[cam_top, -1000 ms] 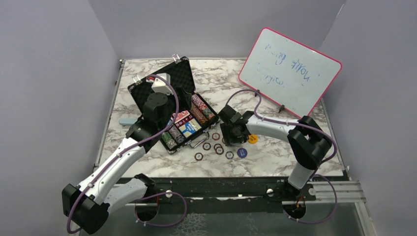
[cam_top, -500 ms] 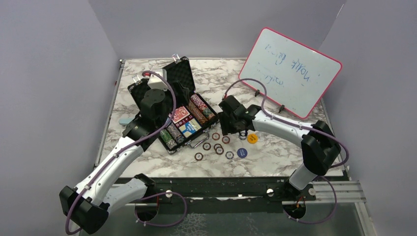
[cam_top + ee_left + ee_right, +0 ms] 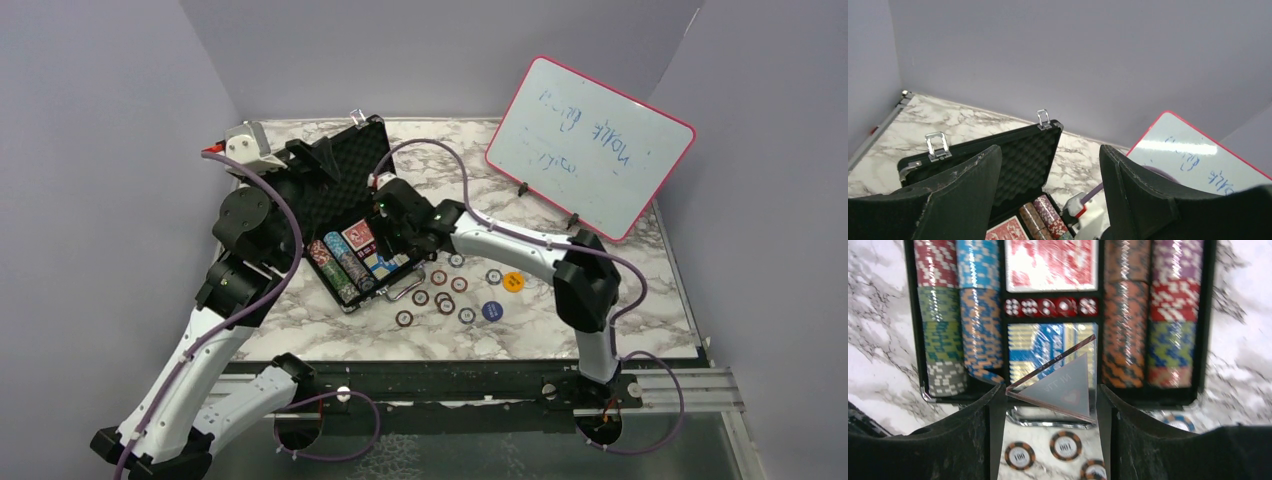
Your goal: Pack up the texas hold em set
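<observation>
Right arm has swung off the loose chips (image 3: 440, 298) and now hangs over the open briefcase (image 3: 345, 170), which sits at 9 o'clock of the counter (image 3: 560, 320). Right gripper (image 3: 1048, 395) has its jaws clamped on a clear triangular plate (image 3: 1063, 387), held above the blue card deck (image 3: 1048, 345) at the case's front edge. The plate was likely taken from the counter, so this looks like a carry-and-drop step.

Left arm has pulled up and back to 10 o'clock, clear of the tray. Left gripper (image 3: 1048, 165) has its jaws apart with nothing between them, aimed past the foam lid toward the whiteboard (image 3: 590, 145).

Already in the case:
- striped chip rows (image 3: 973, 315)
- red card deck (image 3: 1050, 262)
- red dice (image 3: 1050, 306)

Still out at 6 o'clock of the counter:
- several chips
- blue button (image 3: 491, 311)
- orange button (image 3: 513, 281)

Packing looks partway done. The lid can't close until these strays go in. It's unclear where the plate is meant to go.
</observation>
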